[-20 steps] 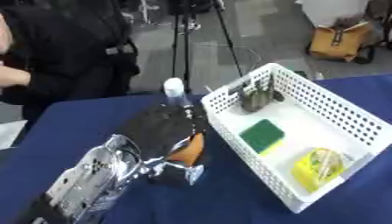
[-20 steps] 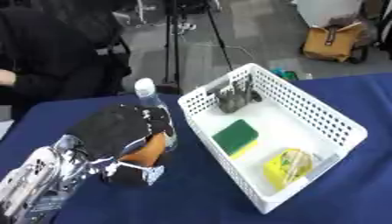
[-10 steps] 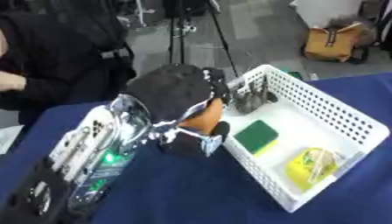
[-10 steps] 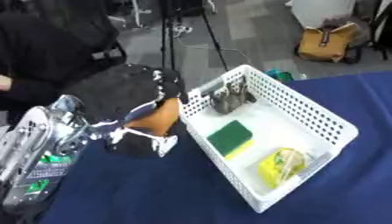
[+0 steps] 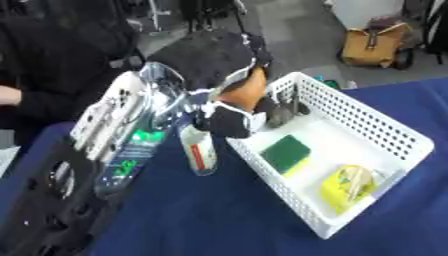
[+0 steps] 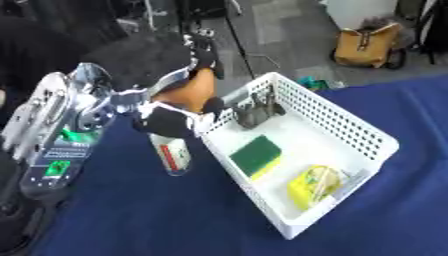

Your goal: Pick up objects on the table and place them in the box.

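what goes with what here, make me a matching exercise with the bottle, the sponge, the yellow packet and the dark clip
Things:
1. bottle
2. sponge
3. yellow packet
4. dark clip

Places:
A. far corner of the basket
B. near end of the basket
C. standing on the table, outside the basket
D. middle of the basket floor, lying flat

Pairs: 1-C, 2-D, 3-B, 4-A
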Available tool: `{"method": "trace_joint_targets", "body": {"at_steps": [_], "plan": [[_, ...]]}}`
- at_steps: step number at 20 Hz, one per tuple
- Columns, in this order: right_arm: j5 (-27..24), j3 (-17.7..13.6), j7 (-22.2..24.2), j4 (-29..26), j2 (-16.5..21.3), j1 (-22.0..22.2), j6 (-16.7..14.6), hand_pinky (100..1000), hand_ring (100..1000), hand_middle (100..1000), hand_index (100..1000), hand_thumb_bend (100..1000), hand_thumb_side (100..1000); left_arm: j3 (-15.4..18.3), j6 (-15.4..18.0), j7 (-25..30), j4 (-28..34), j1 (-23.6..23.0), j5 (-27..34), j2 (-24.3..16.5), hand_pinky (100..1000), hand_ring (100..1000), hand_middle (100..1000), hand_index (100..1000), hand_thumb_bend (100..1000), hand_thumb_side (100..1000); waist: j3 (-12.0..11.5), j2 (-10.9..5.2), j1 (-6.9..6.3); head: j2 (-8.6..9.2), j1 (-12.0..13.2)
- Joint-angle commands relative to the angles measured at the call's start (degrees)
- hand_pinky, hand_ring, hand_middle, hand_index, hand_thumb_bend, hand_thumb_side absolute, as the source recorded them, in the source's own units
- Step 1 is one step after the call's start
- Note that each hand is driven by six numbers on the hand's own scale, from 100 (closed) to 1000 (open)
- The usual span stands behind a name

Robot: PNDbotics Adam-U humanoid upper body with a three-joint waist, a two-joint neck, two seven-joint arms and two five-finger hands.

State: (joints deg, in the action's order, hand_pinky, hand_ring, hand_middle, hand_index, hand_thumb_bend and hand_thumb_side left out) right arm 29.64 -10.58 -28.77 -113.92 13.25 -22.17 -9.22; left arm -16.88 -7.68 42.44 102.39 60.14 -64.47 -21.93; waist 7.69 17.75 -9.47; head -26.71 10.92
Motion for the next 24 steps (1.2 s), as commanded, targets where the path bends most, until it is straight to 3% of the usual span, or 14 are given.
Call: {"method": "trace_joint_targets", "body": {"at_steps": [1,9,15,24], "plan": [[-0.47,0.39,0.43,-0.67,0.19,-0.72,-0.09,662,526,502,670,100,806,1.43,-0.33,-2.36,-5.37,3.70,0.35,0.31,100,599,728,765,100,220,0.53,-1.54,0.25,-0.55,0.99],[-1.44,1.17,1.18,-0.67,0.39,-1.73,-0.27,662,526,502,672,100,805,2.54,0.78,-7.39,-21.76,9.83,2.20,3.22,100,583,709,761,100,259,3.21,-0.81,-0.77,-0.38,2.86],[-2.03,1.66,1.77,-0.67,0.27,-2.76,-0.61,662,526,503,673,100,805,4.10,1.16,-14.20,-32.24,12.38,2.60,6.23,100,563,688,768,100,294,4.96,0.14,-1.30,0.97,4.20],[-2.65,2.44,2.42,-0.67,-0.02,-4.98,-1.44,661,525,503,674,100,805,7.03,7.12,-28.91,-46.31,14.20,2.61,8.94,100,539,644,775,100,300,8.51,2.13,-2.64,2.78,6.49]]}}
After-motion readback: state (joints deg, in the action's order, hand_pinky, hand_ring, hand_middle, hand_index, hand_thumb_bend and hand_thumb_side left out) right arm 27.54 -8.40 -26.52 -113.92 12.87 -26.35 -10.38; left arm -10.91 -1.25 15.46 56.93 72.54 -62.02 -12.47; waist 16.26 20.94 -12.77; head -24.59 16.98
